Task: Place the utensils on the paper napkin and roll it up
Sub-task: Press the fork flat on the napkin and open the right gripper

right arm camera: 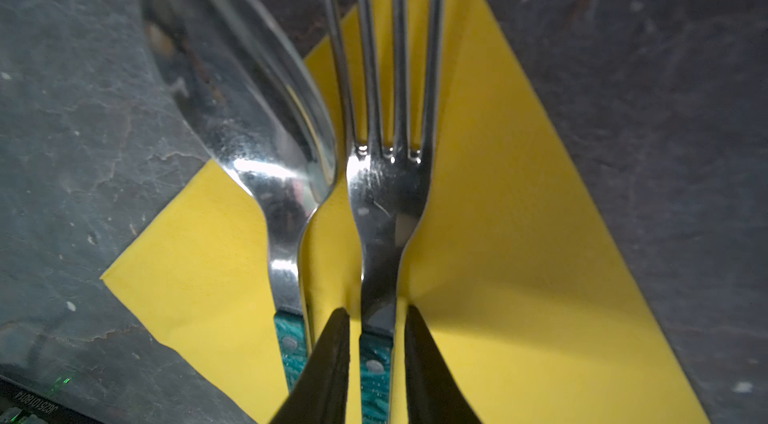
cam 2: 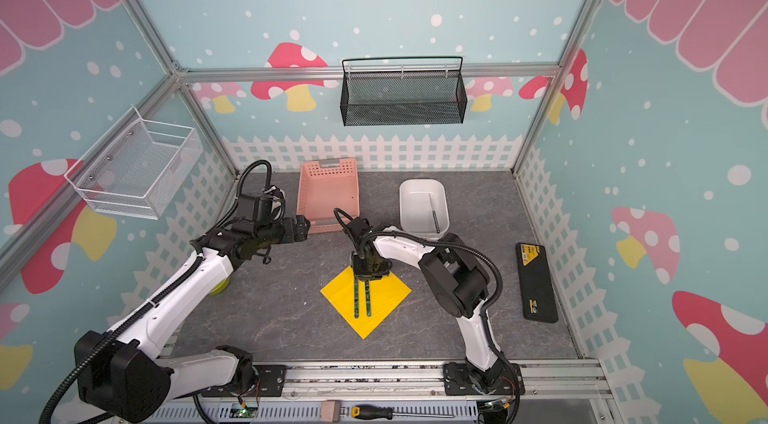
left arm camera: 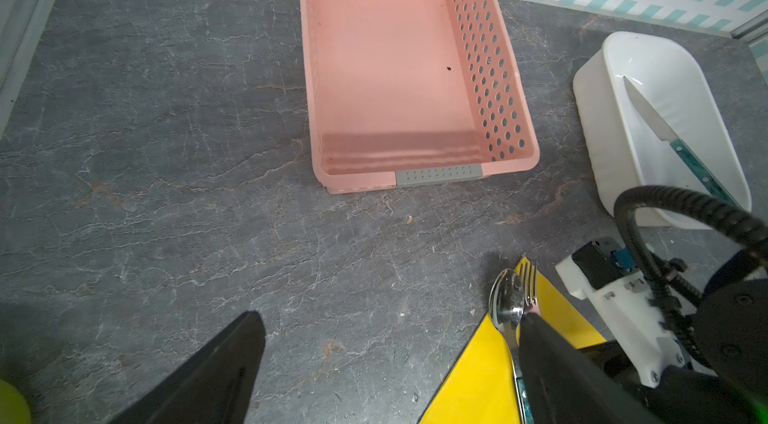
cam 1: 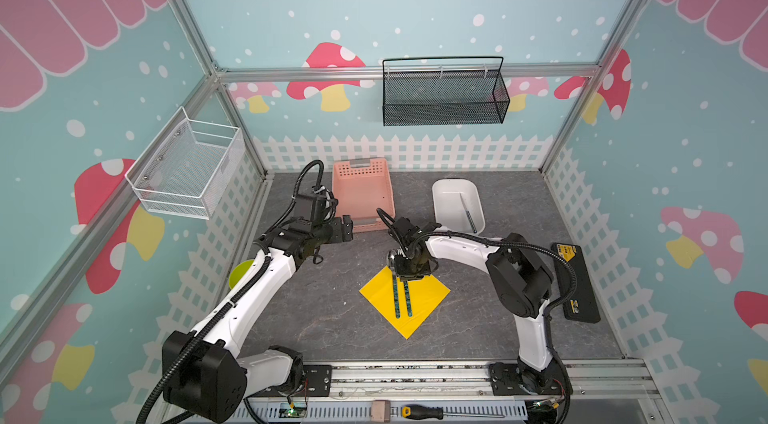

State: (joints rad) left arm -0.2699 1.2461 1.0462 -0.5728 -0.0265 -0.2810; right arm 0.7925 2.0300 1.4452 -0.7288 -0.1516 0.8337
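Napkin point(cam 1: 428, 295) point(right arm camera: 519, 276): yellow, flat on tabletop point(cam 1: 324, 309), set as a diamond, approx mid-workspace in both top views.

Spoon point(cam 1: 392, 256) point(right arm camera: 241, 89) + fork point(cam 1: 407, 300) point(right arm camera: 386, 193) lie on the napkin, parallel, just beside each other. Handles point toward the arm bases. Spoon is on the L-arm side. Heads run toward the far corner. Spoon bowl is mostly over bare tabletop and fork tines reach toward the napkin tip (R wrist view). Can't tell if the two heads touch.

R end effector point(cam 1: 409, 272) point(right arm camera: 376, 309): pointed down over the fork neck. Fingers point(right arm camera: 332, 359) straddle the top of the fork handle. A sliver of yellow shows on each side between finger and handle, so jaws are slightly parted and nothing is gripped. Fork rests on the napkin.

Knife point(cam 1: 468, 212) point(left arm camera: 673, 139): not on the napkin. It lies slanted in the white tub point(cam 1: 446, 203), beyond the napkin on the R-arm side, blade toward the back wall.

L end effector point(cam 1: 347, 230) point(left arm camera: 390, 316): jaws spread wide, empty, above the tabletop just by the near end of the pink basket point(cam 1: 361, 170), apart from the napkin.

Periphery: lime bowl point(cam 1: 241, 272) partly hidden behind L arm. Black case point(cam 1: 575, 284) along the R edge of the tabletop. Screwdriver point(cam 1: 419, 411) on the front rail.
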